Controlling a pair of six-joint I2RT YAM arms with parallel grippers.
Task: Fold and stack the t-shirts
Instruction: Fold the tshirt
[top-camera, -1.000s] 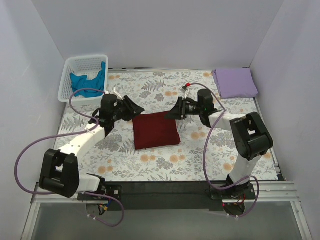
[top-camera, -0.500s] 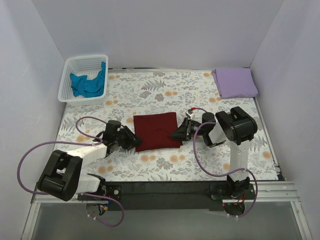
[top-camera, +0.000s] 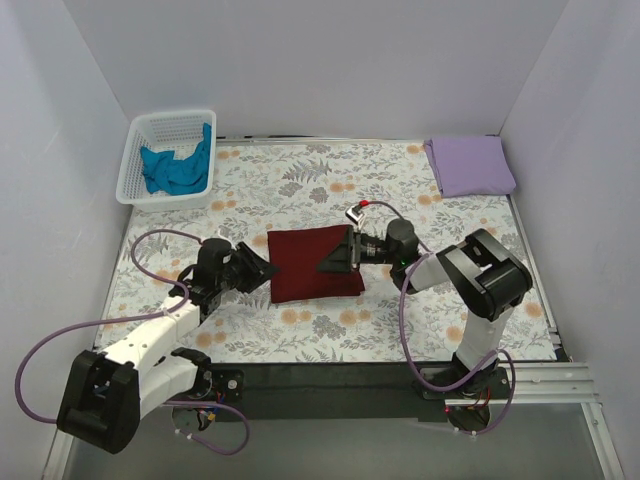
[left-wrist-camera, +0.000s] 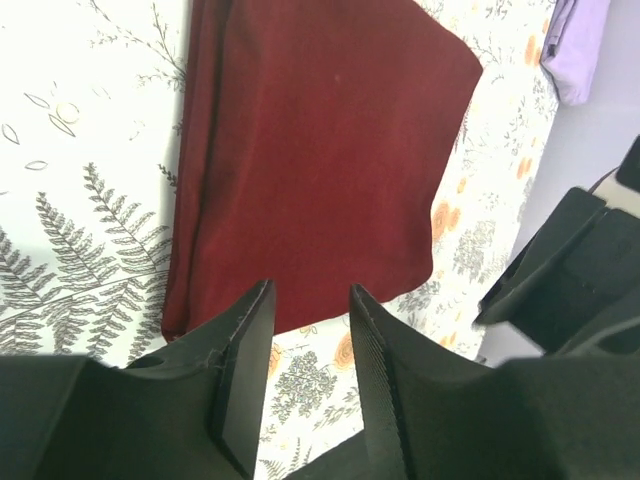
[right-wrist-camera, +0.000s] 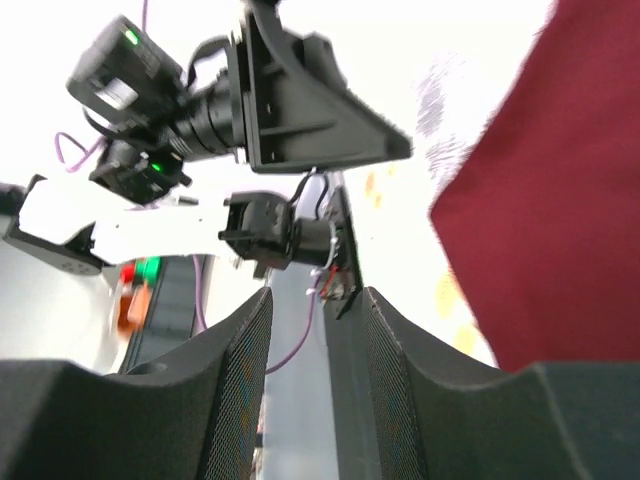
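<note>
L pincer (top-camera: 264, 270) & R pincer (top-camera: 327, 261) at opp. edges of folded maroon t-shirt (top-camera: 300, 258), both slightly agape, empty.

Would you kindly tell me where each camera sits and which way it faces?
Top external: above, behind the robot, looking down; shows left arm, right arm, folded dark maroon fabric t-shirt.
Left wrist: on that wrist, looking down past left claw at the shirt.
Right wrist: on that wrist, facing the left arm past right claw.
Shared: the shirt.

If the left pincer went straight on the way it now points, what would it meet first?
The maroon shirt: its near edge lies just ahead of the open left pincer, though how high the pincer hangs above it is unclear.
</note>
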